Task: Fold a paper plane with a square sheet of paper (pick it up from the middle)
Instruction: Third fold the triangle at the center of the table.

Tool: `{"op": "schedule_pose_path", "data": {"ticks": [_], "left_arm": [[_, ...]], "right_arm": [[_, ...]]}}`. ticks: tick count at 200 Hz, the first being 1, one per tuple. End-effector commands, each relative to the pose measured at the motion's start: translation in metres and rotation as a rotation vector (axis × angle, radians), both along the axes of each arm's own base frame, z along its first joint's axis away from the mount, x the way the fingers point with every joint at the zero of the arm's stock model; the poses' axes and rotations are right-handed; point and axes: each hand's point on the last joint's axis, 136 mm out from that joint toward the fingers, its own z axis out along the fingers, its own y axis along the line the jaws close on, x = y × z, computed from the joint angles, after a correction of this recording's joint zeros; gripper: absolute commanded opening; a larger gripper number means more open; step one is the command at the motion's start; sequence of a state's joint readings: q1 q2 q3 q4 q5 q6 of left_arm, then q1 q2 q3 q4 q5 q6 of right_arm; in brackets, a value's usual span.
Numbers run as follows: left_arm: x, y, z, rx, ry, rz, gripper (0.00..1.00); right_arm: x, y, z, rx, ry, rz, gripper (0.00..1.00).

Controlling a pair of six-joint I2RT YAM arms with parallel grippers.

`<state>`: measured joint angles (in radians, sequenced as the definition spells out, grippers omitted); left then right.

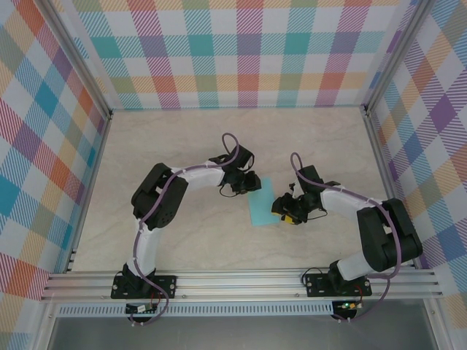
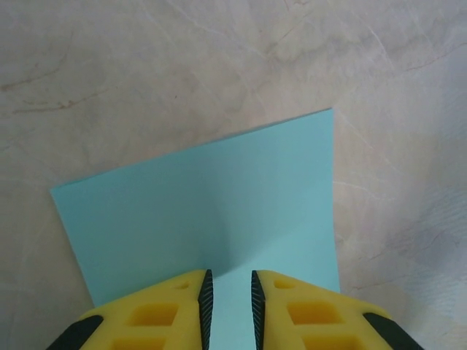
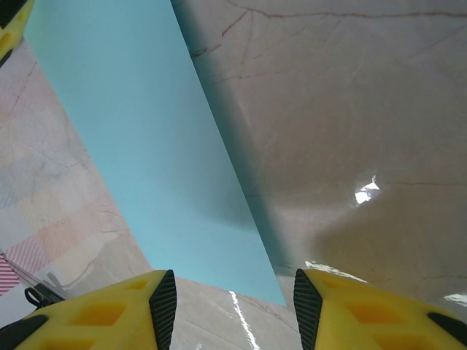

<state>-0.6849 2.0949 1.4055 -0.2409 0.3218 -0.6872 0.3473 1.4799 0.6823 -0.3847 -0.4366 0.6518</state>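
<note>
The square sheet of paper (image 1: 261,208) is light teal and sits mid-table between the two arms. My left gripper (image 1: 253,184) is at its far edge. In the left wrist view the yellow jaws (image 2: 230,306) stand a narrow gap apart, with the paper (image 2: 219,197) below that gap, so they are not pinched on it. My right gripper (image 1: 283,208) is at the sheet's right side and is half open. The paper's near corner (image 3: 146,131) lies ahead of its fingertips, untouched. That edge is raised and casts a shadow on the table.
The pale marble tabletop (image 1: 182,146) is ringed by plaid walls (image 1: 248,51). An aluminium rail (image 1: 241,281) runs along the near edge by the arm bases. One of the left gripper's yellow fingers (image 3: 9,25) shows at the top left corner of the right wrist view.
</note>
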Motion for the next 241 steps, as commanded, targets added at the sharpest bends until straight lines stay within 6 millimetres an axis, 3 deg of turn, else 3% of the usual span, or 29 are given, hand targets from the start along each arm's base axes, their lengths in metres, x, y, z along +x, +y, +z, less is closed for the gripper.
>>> {"op": "schedule_pose_path", "data": {"ticks": [1,34,78,159,189,241], "left_arm": [[-0.002,0.003,0.043,-0.062,-0.06,-0.01,0.25],[-0.018,0.01,0.05,-0.085,-0.053,-0.001,0.26],[-0.033,0.001,0.028,-0.091,-0.001,-0.024,0.23],[-0.041,0.02,-0.02,0.034,0.063,0.019,0.15],[-0.044,0.026,-0.026,0.061,0.068,0.018,0.14],[-0.046,0.026,-0.027,0.065,0.07,0.002,0.13]], "right_arm": [[0.006,0.002,0.003,0.003,-0.027,0.023,0.49],[0.008,0.006,0.003,0.028,-0.023,0.027,0.49],[0.008,0.007,0.003,0.032,-0.027,0.037,0.5],[0.007,0.014,0.001,0.071,-0.013,0.047,0.5],[0.01,0.011,-0.001,0.051,-0.015,0.037,0.51],[0.014,0.023,0.011,0.137,-0.036,0.051,0.47]]}}
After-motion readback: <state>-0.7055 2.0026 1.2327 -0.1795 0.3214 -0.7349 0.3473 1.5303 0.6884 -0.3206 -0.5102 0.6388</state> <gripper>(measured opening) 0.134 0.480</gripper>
